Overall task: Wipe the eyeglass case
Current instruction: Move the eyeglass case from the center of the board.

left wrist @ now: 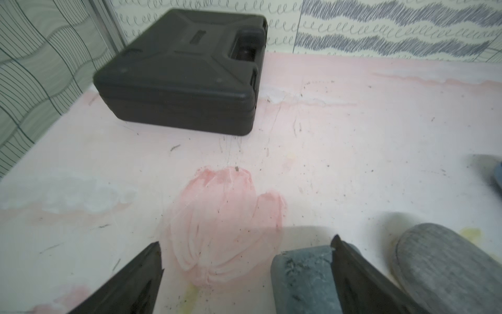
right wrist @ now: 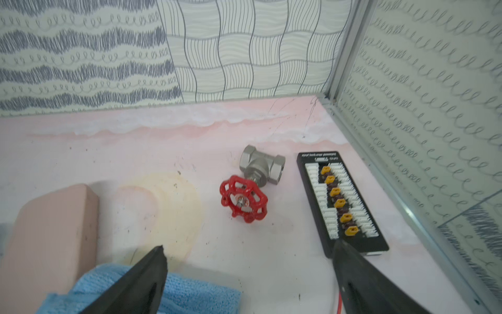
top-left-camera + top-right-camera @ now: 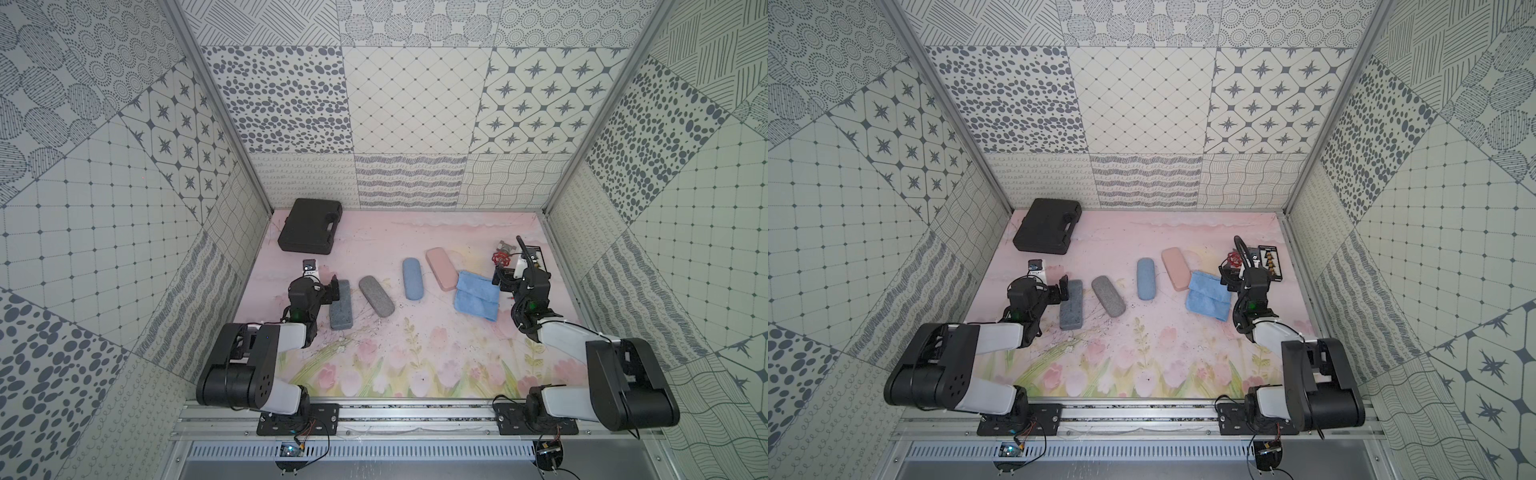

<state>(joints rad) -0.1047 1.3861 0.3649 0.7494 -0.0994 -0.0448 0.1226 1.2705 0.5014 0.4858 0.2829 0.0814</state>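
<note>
On the mat (image 3: 415,232), blue cloth (image 3: 477,294) lies ungrasped; left gripper (image 1: 247,244), right gripper (image 2: 250,244) gape empty. Next, probably: right pinches cloth.

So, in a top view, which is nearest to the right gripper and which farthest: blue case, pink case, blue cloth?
1. blue cloth, just beside the right gripper.
2. pink case, on the cloth's other side.
3. blue case, toward the middle.
</note>
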